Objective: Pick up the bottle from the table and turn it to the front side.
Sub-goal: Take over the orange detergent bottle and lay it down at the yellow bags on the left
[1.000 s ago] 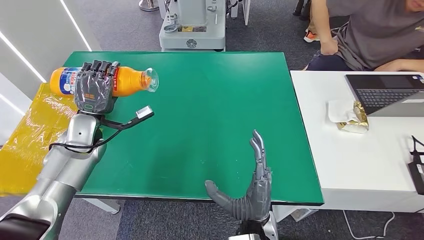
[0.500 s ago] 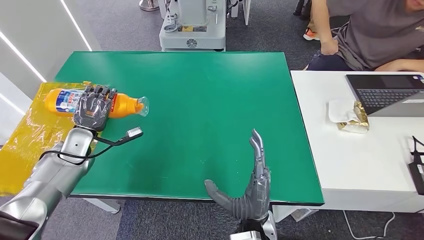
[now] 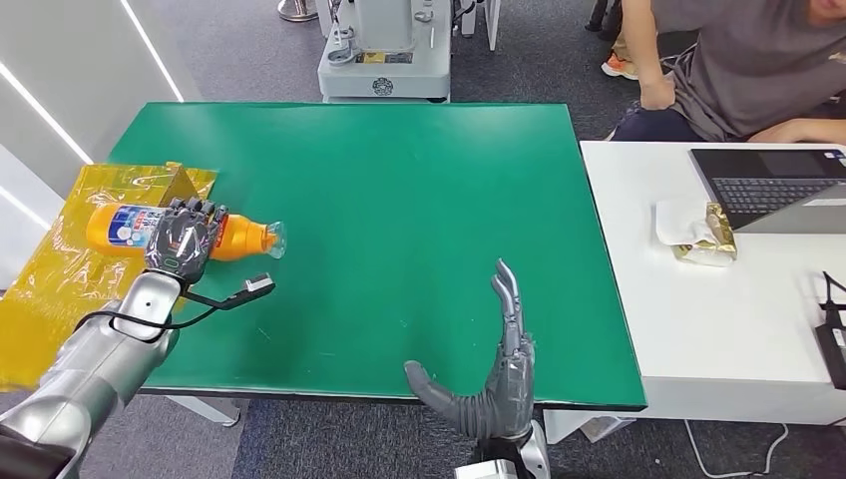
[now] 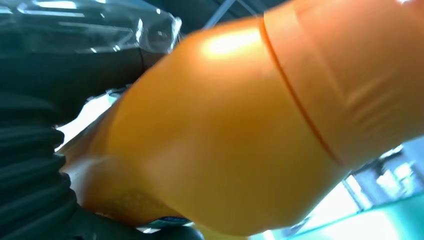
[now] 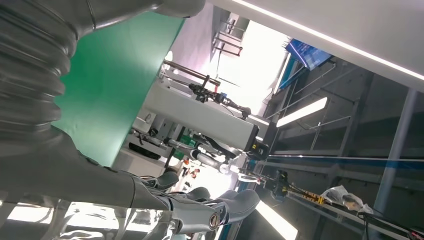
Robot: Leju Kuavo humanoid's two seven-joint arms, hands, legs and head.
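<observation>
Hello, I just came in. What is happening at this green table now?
The robot's left hand grips an orange bottle lying sideways at the left edge of the green table, over a yellow box. Its right hand is open, fingers spread, near the table's front edge. A person sits at a laptop on the white table beside it.

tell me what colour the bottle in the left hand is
Orange, with a blue and white label; the head view shows the bottle best, gripped by the left hand.
</observation>
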